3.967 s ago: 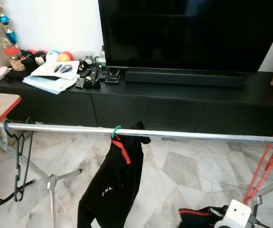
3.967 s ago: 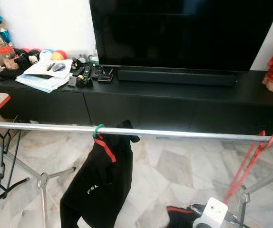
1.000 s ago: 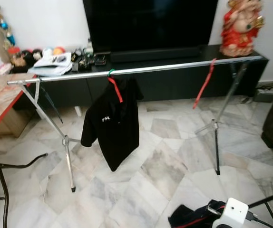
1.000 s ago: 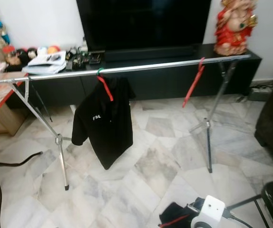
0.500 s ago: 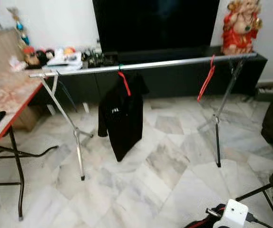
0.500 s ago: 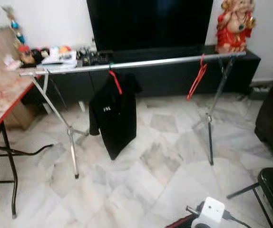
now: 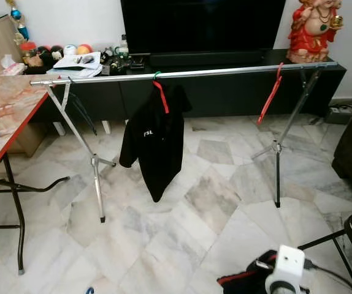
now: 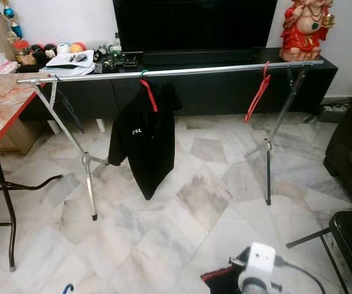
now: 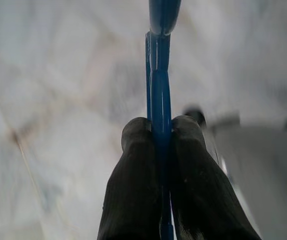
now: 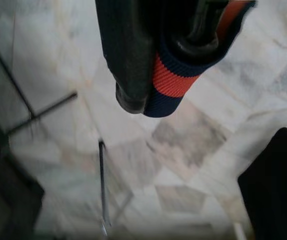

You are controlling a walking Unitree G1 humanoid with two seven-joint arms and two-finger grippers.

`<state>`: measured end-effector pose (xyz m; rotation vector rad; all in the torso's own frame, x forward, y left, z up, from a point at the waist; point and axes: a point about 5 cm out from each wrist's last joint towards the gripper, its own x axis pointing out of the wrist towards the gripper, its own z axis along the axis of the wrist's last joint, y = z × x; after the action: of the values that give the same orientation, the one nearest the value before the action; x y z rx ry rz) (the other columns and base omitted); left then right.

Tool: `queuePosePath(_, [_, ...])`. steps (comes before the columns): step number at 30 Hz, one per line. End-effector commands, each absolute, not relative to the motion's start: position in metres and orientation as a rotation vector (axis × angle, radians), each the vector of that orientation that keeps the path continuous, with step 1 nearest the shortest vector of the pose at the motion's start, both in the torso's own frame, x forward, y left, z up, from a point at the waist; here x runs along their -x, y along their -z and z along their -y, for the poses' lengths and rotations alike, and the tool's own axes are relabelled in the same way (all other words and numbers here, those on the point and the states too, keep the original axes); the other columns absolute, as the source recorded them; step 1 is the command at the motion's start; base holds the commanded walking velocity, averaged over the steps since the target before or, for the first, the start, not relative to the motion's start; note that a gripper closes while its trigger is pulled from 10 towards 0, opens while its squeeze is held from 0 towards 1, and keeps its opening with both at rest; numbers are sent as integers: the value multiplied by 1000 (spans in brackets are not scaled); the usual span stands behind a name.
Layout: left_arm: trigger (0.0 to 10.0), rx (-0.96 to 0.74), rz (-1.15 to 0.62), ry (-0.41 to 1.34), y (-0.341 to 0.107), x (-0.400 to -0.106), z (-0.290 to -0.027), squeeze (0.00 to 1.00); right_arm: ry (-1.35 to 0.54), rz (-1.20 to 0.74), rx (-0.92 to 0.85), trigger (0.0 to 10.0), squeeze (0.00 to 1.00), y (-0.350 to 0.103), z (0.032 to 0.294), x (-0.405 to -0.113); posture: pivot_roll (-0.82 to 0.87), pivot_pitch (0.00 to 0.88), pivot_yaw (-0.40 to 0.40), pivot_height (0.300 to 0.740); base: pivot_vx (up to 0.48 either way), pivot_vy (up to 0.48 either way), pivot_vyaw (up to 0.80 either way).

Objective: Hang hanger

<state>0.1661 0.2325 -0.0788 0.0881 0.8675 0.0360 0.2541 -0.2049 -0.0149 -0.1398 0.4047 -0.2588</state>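
My left gripper (image 9: 158, 131) is pinching a thin blue hanger (image 9: 159, 80); my right gripper (image 10: 163, 75) is clamping a navy-and-red garment (image 10: 171, 82).

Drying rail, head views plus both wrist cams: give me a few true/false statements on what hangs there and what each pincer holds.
1. A black shirt hangs from the rail on a green-hooked hanger. True.
2. The red hanger carries a shirt. False: it hangs bare near the rail's right end.
3. The left pincer is shut on a blue hanger. True.
4. The right pincer is open and holds nothing. False: it grips a dark garment with a red stripe.
5. The rail stands in front of a TV. True.
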Motion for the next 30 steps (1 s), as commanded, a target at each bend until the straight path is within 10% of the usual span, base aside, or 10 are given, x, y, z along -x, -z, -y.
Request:
queuePosePath(1, [10000,-85,-834,-48,74,-171,-238,0,232,-389,162,10000,0,11,201,-259,42,32,53,740,0,0,0])
queuePosePath(9, [10000,-228,-488,243,22,-251,-205,0,149,-351,274,10000,0,-10,200,-287,38,17,58,740,0,0,0])
queuePosePath(30, [10000,-345,-531,1125,-34,-282,-131,0,-11,-454,386,10000,0,-19,187,-313,40,34,50,740,0,0,0])
